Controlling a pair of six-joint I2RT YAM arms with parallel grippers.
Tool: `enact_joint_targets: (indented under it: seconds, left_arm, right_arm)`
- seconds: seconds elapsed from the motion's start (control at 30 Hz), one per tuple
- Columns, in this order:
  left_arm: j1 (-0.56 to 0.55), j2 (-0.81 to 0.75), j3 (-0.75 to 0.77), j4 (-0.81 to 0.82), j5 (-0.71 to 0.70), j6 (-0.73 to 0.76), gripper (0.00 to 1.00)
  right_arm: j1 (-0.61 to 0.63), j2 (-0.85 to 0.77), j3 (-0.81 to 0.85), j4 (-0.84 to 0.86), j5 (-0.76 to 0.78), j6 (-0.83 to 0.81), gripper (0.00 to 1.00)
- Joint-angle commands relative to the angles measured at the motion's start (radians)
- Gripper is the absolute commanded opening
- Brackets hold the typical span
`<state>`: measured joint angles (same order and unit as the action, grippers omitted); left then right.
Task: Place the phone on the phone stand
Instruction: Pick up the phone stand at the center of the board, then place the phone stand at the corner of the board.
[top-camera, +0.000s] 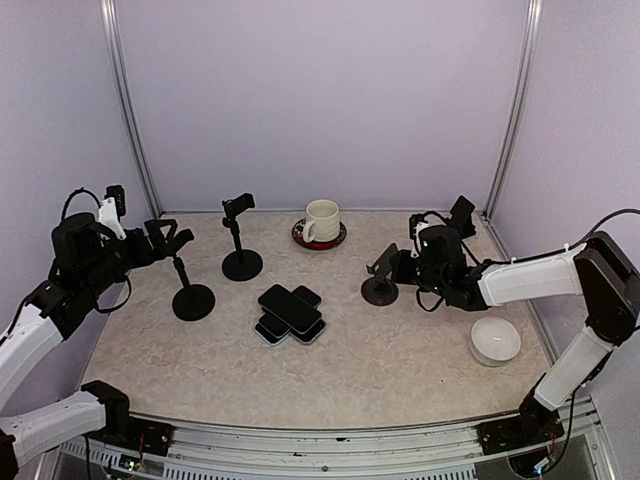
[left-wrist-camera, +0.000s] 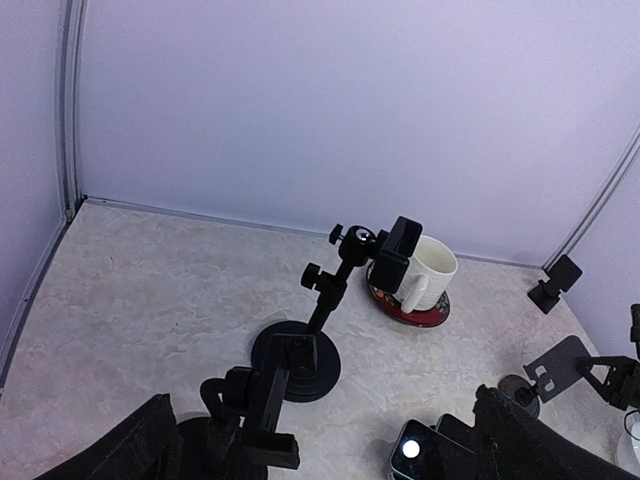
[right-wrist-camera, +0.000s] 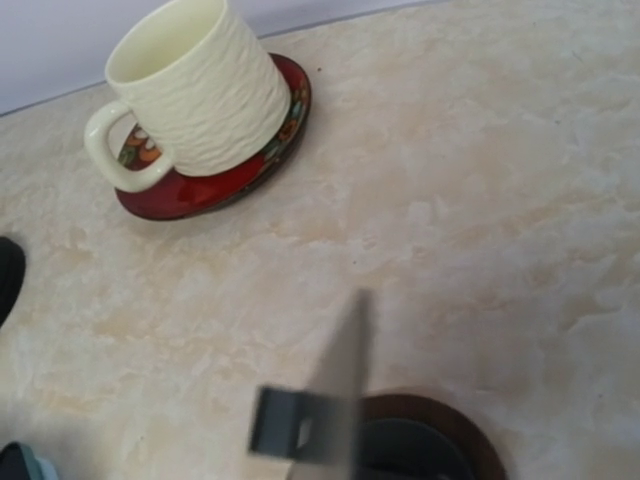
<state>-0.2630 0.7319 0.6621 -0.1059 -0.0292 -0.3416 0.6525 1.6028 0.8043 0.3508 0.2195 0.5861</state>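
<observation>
soft even light, faint shadows, phone stand (right-wrist-camera: 340, 400) blurry nr cam.

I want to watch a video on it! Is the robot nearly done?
Nothing is done: the phones lie stacked on the table. In hand: the right gripper is at the small phone stand. To do: picking up a phone and setting it on the stand.

Plain pale lilac walls (top-camera: 320, 100) close the space on three sides. Thin metal posts (top-camera: 128, 110) stand in both back corners. The table (top-camera: 420, 350) has a beige, marble-like top under soft, even light.
</observation>
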Motion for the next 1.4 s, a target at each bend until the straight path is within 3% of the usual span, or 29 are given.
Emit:
enact_joint_targets:
  seconds: [0.0,0.1,0.73,0.97,1.37]
  left_arm:
    - [0.006,-0.014,0.004,0.000,0.011,-0.009,0.99]
    - [0.006,-0.012,0.006,0.000,0.018,-0.010,0.99]
    - [0.007,-0.025,0.001,0.000,0.013,-0.010,0.99]
    - [0.006,-0.026,0.002,-0.001,0.016,-0.008,0.99]
    - [0.005,-0.013,0.002,0.000,0.020,-0.008,0.99]
  right_arm:
    - [0.012,-0.027,-0.006,0.019,-0.004,-0.010,0.04]
    - [0.012,-0.045,-0.010,0.023,-0.012,-0.014,0.00]
    - [-0.011,-0.194,0.025,-0.030,-0.173,-0.184,0.00]
    - [-0.136,-0.275,-0.030,-0.017,-0.351,-0.215,0.00]
    - [-0.396,-0.330,-0.018,-0.150,-0.611,-0.351,0.00]
